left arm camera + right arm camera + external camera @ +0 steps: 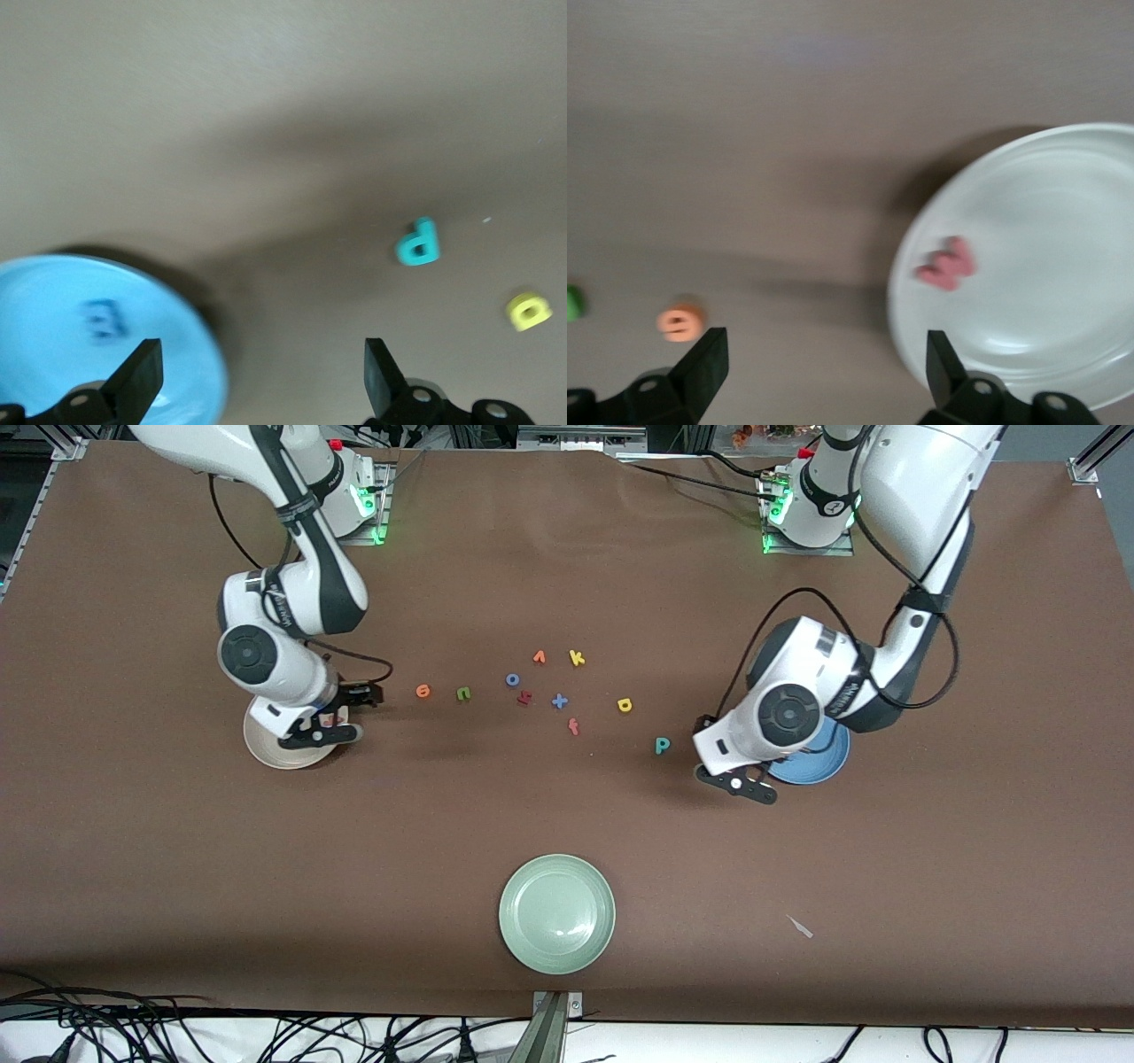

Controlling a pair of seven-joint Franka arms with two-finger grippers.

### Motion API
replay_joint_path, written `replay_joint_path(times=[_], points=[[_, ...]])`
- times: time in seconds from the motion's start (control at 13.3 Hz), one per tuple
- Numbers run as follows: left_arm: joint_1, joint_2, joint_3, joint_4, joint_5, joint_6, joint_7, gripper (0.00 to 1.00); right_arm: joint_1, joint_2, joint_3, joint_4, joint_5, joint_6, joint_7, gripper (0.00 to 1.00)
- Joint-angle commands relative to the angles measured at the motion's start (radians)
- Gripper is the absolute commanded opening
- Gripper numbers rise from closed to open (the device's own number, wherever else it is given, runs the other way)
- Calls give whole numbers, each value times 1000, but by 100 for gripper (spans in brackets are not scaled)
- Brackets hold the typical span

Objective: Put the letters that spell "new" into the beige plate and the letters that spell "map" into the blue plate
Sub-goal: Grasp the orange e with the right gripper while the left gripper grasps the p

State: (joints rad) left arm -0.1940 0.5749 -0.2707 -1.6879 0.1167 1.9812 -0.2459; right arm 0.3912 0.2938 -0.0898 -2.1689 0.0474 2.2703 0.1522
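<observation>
The beige plate lies at the right arm's end, and the pinkish-red "w" rests inside the plate. My right gripper hangs open and empty over that plate's rim. The orange "e" and green "n" lie on the table beside it. At the left arm's end, the blue plate holds the blue "m". My left gripper is open and empty over its rim. Teal "p" and yellow "a" lie on the table.
Mid-table lie a blue "o", orange "v", yellow "k", a red letter, blue "x" and red "f". A pale green plate sits nearest the front camera. A small scrap lies near it.
</observation>
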Motion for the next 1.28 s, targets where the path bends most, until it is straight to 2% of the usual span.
replay_joint_path(times=[0.0,0.08,0.23,0.45,0.53,0.6,0.83,0.9,1.13,1.2], points=[[-62,88,-1,68,-20,33,-162,100,-3,-41,59,-44,12,32,136,100],[-80,103,-1,66,-22,94,-215,100,-3,-59,86,-77,12,63,179,100],[-113,135,-1,62,-20,158,-292,100,-3,-67,99,-141,12,164,198,100],[-128,160,1,51,-11,212,-294,100,-3,-27,139,-181,11,279,268,100],[-127,169,1,51,-6,212,-294,98,3,-9,153,-181,11,300,302,100],[-127,177,1,51,-6,212,-294,89,14,2,162,-181,11,311,323,100],[-127,181,1,37,-6,212,-294,83,34,30,162,-181,6,327,337,100],[-127,181,1,33,-5,212,-294,71,34,39,162,-181,6,333,337,100],[-119,181,1,33,-5,209,-294,21,34,51,162,-178,0,339,330,99],[-116,181,2,33,-6,208,-291,9,34,54,162,-178,0,341,330,94]])
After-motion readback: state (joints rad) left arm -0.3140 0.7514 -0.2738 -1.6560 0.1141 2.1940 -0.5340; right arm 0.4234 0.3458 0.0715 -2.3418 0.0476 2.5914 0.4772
